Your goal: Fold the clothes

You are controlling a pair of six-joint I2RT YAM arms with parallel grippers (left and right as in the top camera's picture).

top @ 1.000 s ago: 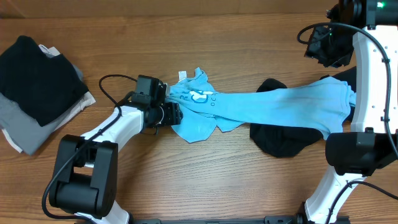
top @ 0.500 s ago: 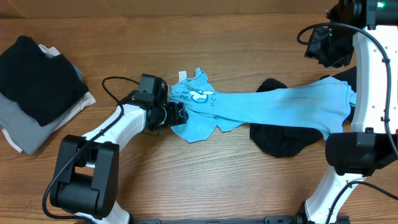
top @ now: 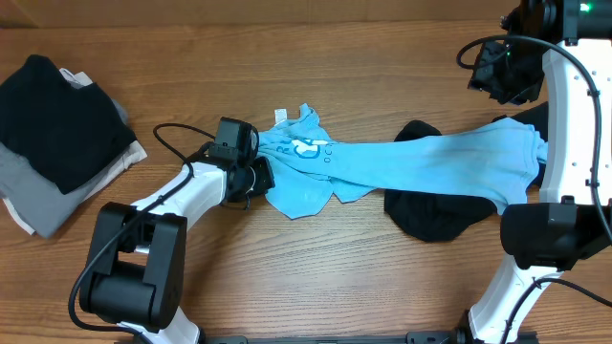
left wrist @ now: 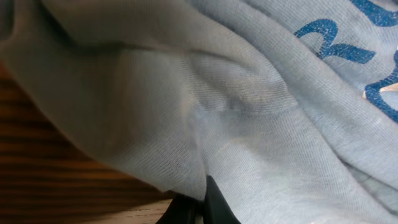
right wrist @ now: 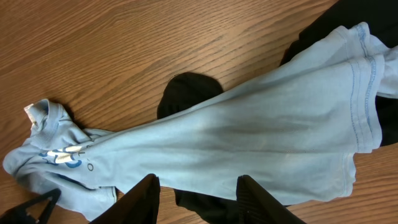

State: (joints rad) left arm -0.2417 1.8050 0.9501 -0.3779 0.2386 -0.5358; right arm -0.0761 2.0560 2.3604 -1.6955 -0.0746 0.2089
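Note:
A light blue shirt [top: 411, 162] lies stretched across the wooden table, its printed end to the left and its hem to the right. It fills the left wrist view [left wrist: 249, 106] and shows whole in the right wrist view [right wrist: 249, 137]. My left gripper [top: 258, 177] sits at the shirt's left edge, shut on a fold of the blue fabric [left wrist: 202, 208]. My right gripper [right wrist: 202, 202] hangs high above the shirt's right half, open, with nothing between its fingers [right wrist: 146, 199]. A black garment [top: 430, 215] lies crumpled under the shirt.
A stack of folded clothes [top: 57, 143], black on top of grey and white, sits at the table's left edge. More black cloth [right wrist: 367, 18] lies by the shirt's hem. Bare wood [top: 335, 57] runs along the back of the table.
My left gripper pushed a little into the shirt's left edge with its jaws apart, then closed on the fabric. The right arm and the shirt's right half have not moved.

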